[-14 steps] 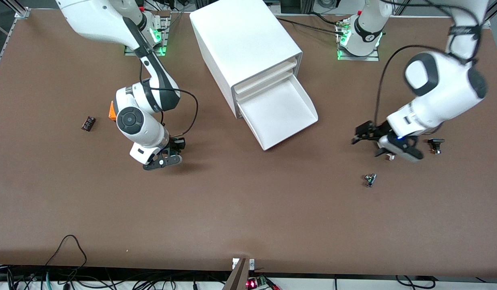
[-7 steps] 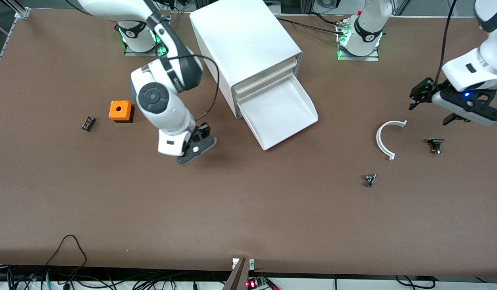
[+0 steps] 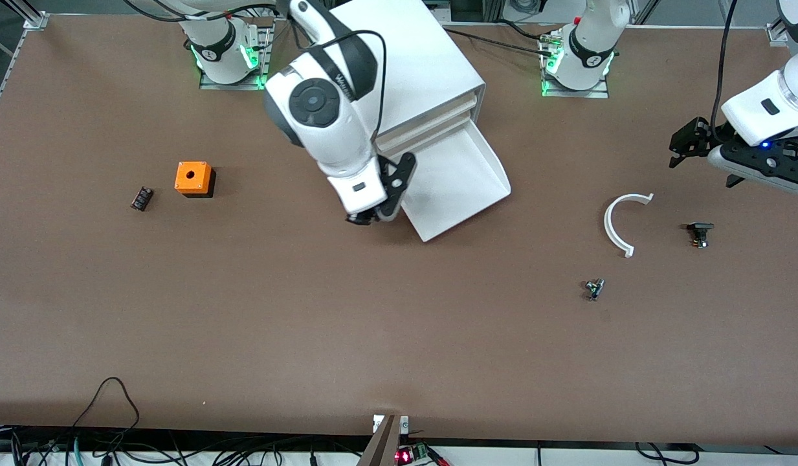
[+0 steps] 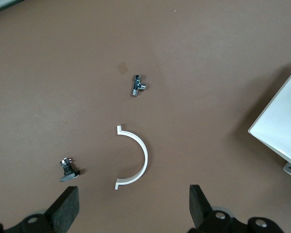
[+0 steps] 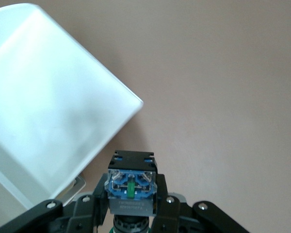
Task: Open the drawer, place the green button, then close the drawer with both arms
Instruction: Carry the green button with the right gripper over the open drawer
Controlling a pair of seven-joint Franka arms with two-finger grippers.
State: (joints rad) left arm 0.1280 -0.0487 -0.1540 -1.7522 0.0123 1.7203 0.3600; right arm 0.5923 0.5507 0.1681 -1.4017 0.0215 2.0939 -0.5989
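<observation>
Gripping the button [image 5: 131, 187], right tool [image 3: 371, 215] up beside the pulled-out drawer [image 3: 460, 194] at its corner; left tool [image 3: 729, 165] spread wide, empty, over the tabletop [image 3: 399, 336] near a white arc [image 3: 617, 223].

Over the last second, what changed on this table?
The right gripper, shut on the button, swung from the open table to the edge of the open drawer. The left gripper, open, pulled up and away toward its end of the table, uncovering the white curved piece. The orange box and small parts stayed put.
</observation>
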